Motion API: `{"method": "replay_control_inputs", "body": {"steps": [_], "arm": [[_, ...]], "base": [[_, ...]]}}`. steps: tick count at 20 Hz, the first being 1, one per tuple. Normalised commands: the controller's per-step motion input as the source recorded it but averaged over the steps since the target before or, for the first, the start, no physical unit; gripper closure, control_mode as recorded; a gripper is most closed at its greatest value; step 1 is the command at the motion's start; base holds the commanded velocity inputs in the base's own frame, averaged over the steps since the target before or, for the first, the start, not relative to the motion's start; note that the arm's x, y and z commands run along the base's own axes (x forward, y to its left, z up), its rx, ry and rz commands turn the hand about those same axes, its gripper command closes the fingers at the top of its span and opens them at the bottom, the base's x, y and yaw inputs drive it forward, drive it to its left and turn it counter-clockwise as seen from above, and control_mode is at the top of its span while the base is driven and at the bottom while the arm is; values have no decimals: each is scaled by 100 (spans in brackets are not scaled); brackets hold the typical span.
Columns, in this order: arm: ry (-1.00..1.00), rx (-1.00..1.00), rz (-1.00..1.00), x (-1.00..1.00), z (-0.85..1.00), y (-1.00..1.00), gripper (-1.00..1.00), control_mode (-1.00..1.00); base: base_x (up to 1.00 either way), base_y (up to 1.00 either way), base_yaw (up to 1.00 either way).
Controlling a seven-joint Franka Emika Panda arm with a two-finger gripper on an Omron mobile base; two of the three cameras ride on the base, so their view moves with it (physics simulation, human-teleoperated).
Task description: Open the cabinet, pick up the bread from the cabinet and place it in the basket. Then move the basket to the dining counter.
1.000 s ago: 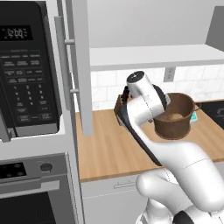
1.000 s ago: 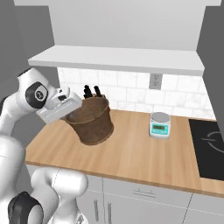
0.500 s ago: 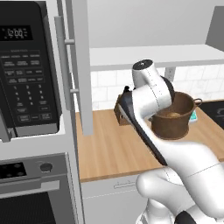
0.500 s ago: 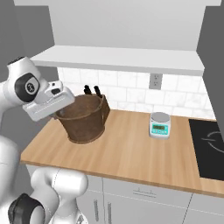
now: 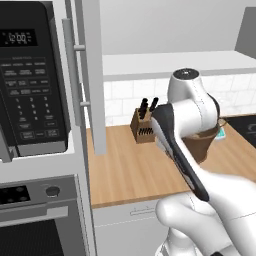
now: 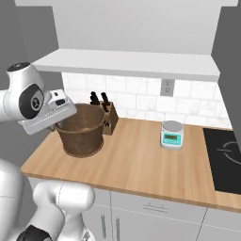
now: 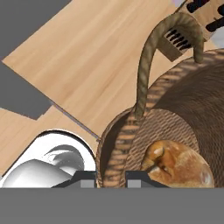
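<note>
The brown basket [image 6: 84, 132] is over the wooden worktop in front of the knife block, slightly tilted. My gripper [image 7: 110, 177] is shut on its woven rim, one finger inside and one outside, beside a loop handle [image 7: 146, 57]. The golden-brown bread [image 7: 179, 164] lies in the bottom of the basket [image 7: 183, 109]. In the left base view my arm covers most of the basket [image 5: 204, 146]. In the right base view my gripper [image 6: 59, 123] meets the basket's left rim. The cabinet door [image 5: 92, 75] stands open above the worktop, over its white shelf [image 6: 127, 63]. The dining counter is out of view.
A knife block [image 6: 109, 117] stands against the tiled wall behind the basket. A small kitchen scale [image 6: 172, 134] sits to the right, with a black cooktop [image 6: 228, 157] beyond it. The black microwave [image 5: 30, 85] and an oven [image 5: 35, 210] fill the left side.
My arm has swung the basket a little leftward in the right base view, away from the scale. The grip on the rim has stayed shut.
</note>
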Motion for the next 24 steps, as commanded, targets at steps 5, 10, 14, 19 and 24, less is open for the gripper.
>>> {"method": "replay_control_inputs", "body": {"steps": [5,10,14,19,24], "arm": [[3,10,8,-10,0,8,100,-100],[14,0,1,0,-1,4,100,-100],[7,0,0,0,-9,0,100,-100],[0,0,0,0,0,0,100,-100],[0,0,0,-15,0,0,100,100]], "base": [[0,0,0],[0,0,0],[0,0,0],[0,0,0],[-24,0,-1]]}}
